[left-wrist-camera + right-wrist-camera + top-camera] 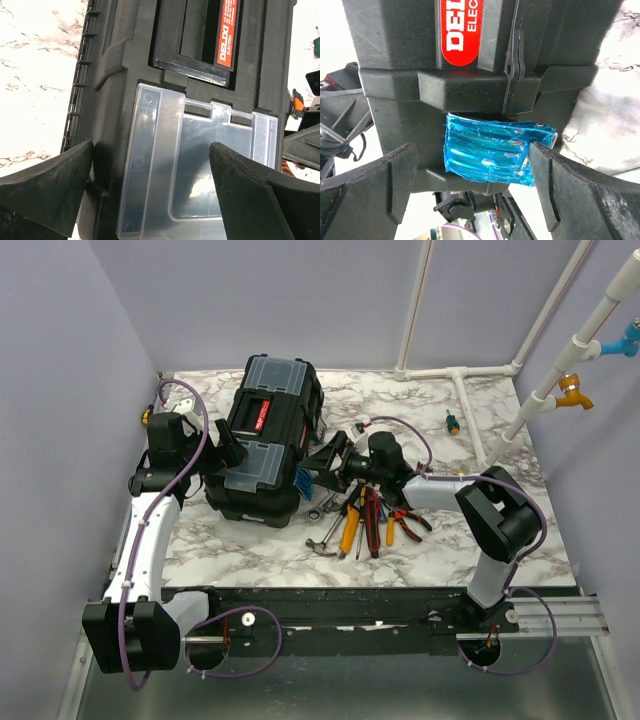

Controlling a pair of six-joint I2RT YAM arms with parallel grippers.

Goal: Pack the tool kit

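Black toolbox on the counter, left of the middle, lid down. Long axis from far to near, with a small tilt. Loose tools in a heap just beside the near right corner of the box, not yet inside. One small screwdriver well apart, at the far right.

Right hand wide, holding nothing, pointed at the right long side of the box. Straight ahead, between the two fingers, the latch under a blue film, close to one finger but seemingly not touched. Probably the deciding relation for the coming move: no packing without first lifting the lid, and the latch directly before this hand, far nearer here than to the other hand.

Left hand also wide and empty, at the opposite long side, above the clear-lidded compartment, with the red label plate further ahead.

From above: both arms on either side of the box, plus the whole heap of tools, seen only at the edge from the wrists. From the right wrist: the wrinkled blue film, only a small blue spot from above. From the left wrist: the clear lid shut, contents below impossible to tell.
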